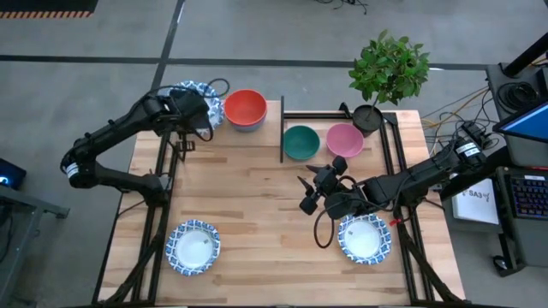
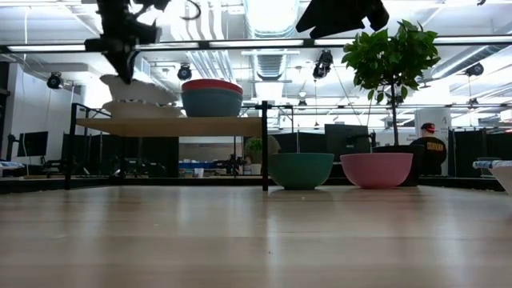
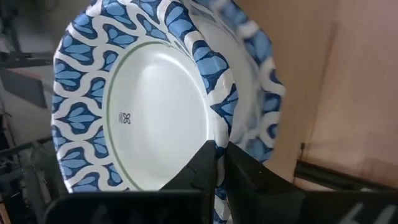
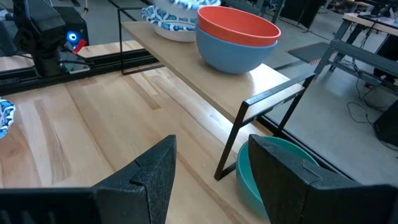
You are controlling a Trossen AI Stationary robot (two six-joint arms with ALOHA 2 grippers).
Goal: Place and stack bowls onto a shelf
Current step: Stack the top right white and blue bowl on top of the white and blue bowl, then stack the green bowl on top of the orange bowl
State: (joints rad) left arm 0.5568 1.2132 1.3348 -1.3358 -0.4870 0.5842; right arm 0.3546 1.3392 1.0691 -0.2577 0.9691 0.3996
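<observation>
Left gripper (image 3: 217,163): over the left end of the shelf, jaws clamped on the rim of a patterned white bowl (image 3: 134,102), held tilted above a second patterned bowl (image 3: 258,93).
Second patterned bowl: resting on the shelf's left end, directly under the held one.
Right gripper (image 4: 211,180): hanging above the counter in front of the green bowl, jaws apart with nothing between them.
Shelf (image 2: 172,126): light-wood board on a black frame at the back left of the counter.
Red bowl (image 1: 245,107): nested inside the blue bowl (image 2: 210,104) on the shelf's right end.
Green bowl (image 1: 300,141): on the counter just right of the shelf's end leg.
Pink bowl (image 1: 344,139): on the counter just beside the green one.
Front bowls: one patterned bowl near the front left (image 1: 193,246), another near the front right (image 1: 363,239), both on the counter (image 1: 257,222).
Plant (image 1: 390,68): in a black pot at the back right corner.
</observation>
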